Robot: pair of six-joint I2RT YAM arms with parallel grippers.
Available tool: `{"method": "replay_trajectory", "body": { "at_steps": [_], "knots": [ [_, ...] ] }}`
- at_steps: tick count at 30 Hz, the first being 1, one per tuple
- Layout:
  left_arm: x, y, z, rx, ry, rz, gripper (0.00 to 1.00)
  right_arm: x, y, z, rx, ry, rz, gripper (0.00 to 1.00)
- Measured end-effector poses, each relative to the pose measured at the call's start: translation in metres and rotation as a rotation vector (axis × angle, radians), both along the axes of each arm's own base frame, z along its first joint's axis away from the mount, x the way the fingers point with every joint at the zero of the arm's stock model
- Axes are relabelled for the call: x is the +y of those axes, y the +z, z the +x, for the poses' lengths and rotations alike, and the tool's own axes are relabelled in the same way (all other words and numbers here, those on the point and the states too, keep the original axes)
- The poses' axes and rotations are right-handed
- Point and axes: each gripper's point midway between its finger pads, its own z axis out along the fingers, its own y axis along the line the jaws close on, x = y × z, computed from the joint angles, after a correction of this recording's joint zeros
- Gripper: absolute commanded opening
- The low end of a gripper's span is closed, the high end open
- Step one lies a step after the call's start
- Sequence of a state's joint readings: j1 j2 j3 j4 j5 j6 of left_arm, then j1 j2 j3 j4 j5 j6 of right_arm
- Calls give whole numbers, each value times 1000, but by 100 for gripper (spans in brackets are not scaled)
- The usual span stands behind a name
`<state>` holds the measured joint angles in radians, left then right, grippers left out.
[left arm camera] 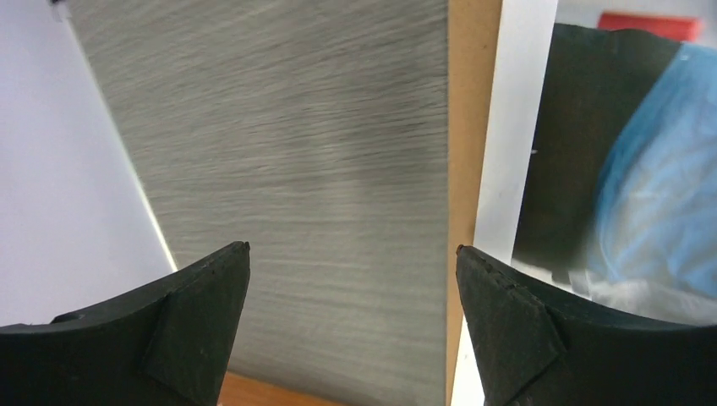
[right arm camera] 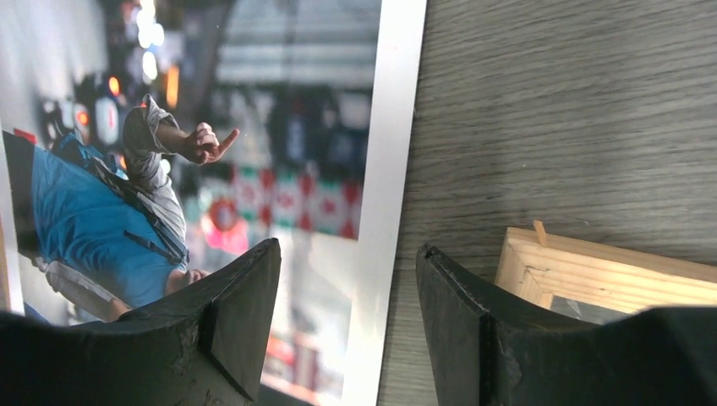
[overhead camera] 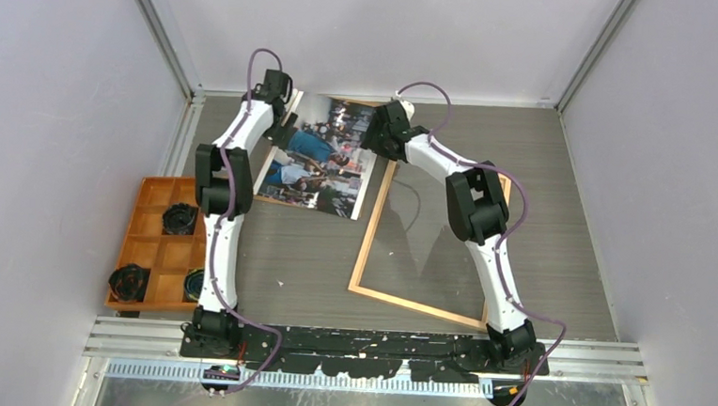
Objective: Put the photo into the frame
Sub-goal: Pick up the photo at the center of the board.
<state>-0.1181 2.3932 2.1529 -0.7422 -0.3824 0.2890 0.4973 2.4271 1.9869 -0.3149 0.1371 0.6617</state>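
1. Photo (overhead camera: 320, 158) lies face up on the far part of the surface (overhead camera: 296, 246), left of centre. I read it as a big rectangular print with a white border.
2. Its picture is a busy crowd: one person in a bright blue top, white clothes close by, dark figures behind.
3. Through the right wrist camera I make out a printed hand with a pointing finger above that blue top. Blurred red and orange lights sit further back in the picture.
4. Under the print sits a brown board (left arm camera: 469, 127); a thin strip of it shows beyond the white border on the photo's left side.
5. The frame (overhead camera: 415, 306) lies flat to the right of the photo. It is made of thin pale-orange wood strips, and the grey grain of the surface shows through its middle.
6. Its far left corner comes near the photo's right edge, with a band of bare surface between them.
7. My left claw (left arm camera: 351, 254) stands wide open with nothing in it, above bare surface at the photo's left edge. One finger sits over the white border.
8. My right claw (right arm camera: 347, 249) is partly open and grips nothing. The photo's right edge runs under the gap, one finger over the print, the other over the frame's corner.
9. An orange tray (overhead camera: 150, 247) sits at the near left, holding black round things (overhead camera: 180, 218) I cannot identify.
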Motion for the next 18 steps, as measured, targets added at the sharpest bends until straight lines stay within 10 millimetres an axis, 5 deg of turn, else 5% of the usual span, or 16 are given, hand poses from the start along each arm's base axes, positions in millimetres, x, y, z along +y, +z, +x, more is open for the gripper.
{"method": "replay_trajectory", "body": {
  "at_steps": [3, 18],
  "knots": [
    [3, -25, 2, 44, 12, 22, 93, 5, 0, 1, 3, 0, 31, 62],
    [11, -26, -8, 47, 5, 94, 92, 29, 4, 4, -11, 26, 209, 56]
  ]
}}
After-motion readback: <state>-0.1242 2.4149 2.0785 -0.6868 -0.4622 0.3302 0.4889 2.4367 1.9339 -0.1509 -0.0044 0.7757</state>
